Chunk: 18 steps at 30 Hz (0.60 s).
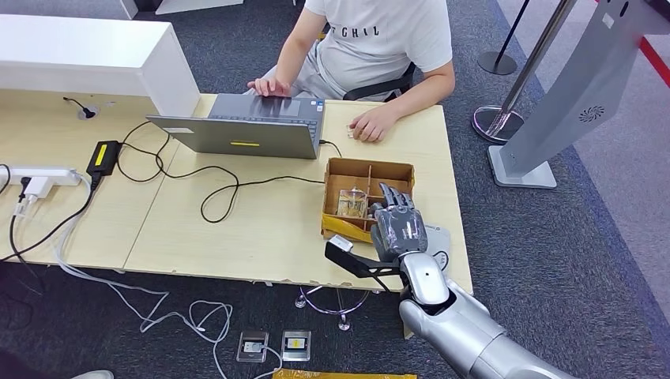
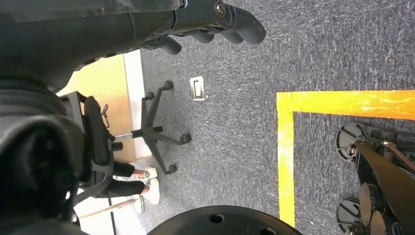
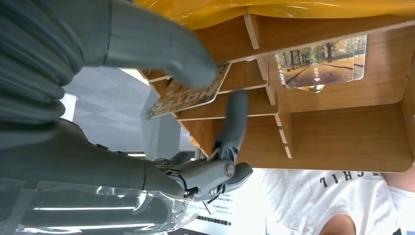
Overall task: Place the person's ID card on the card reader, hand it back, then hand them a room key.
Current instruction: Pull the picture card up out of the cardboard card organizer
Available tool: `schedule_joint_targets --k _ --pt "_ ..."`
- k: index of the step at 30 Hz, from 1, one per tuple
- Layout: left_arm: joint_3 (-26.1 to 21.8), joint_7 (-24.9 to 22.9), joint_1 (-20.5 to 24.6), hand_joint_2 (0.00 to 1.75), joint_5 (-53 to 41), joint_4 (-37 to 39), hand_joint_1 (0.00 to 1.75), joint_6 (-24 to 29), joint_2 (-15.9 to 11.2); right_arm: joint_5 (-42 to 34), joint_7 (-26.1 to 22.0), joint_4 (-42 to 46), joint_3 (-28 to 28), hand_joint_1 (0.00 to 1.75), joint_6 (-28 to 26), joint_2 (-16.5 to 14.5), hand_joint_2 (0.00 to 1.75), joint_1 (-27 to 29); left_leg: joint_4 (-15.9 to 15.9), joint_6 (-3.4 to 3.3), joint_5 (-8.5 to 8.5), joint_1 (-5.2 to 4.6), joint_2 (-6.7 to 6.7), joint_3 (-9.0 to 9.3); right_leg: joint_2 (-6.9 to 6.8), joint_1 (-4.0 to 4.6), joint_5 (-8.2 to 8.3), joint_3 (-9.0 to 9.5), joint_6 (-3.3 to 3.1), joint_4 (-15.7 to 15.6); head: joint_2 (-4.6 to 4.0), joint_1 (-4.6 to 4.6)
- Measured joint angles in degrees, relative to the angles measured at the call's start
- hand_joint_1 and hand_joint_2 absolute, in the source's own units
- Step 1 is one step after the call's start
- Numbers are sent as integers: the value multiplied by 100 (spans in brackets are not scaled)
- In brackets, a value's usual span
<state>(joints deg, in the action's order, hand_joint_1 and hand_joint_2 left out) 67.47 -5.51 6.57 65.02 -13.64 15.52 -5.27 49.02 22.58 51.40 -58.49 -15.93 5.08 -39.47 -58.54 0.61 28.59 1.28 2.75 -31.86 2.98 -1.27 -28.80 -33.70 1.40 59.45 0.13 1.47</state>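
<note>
At lower right in the head view, the right hand [image 1: 397,223] reaches, thumb and finger still apart, for a room key card [image 3: 188,92] in the wooden divided box [image 1: 335,170]; close thumb and finger on the card, then lift straight. The left hand [image 2: 205,19] hangs with fingers curled on nothing.

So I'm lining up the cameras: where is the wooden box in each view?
Head view: wooden box on the table's right part, under the right robot hand.
Left wrist view: not in it.
Right wrist view: its dividers fill the right side.
Shared landmark: the person's white shirt.
</note>
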Motion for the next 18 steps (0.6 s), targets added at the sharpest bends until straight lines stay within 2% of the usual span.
schedule_joint_targets --k 18 --pt "59 -58 0 0 27 0 0 1 0 78 14 -209 -81 175 0 -1 175 -52 0 0 0 0 0 0 0 0 0 0 0 0 0 -1"
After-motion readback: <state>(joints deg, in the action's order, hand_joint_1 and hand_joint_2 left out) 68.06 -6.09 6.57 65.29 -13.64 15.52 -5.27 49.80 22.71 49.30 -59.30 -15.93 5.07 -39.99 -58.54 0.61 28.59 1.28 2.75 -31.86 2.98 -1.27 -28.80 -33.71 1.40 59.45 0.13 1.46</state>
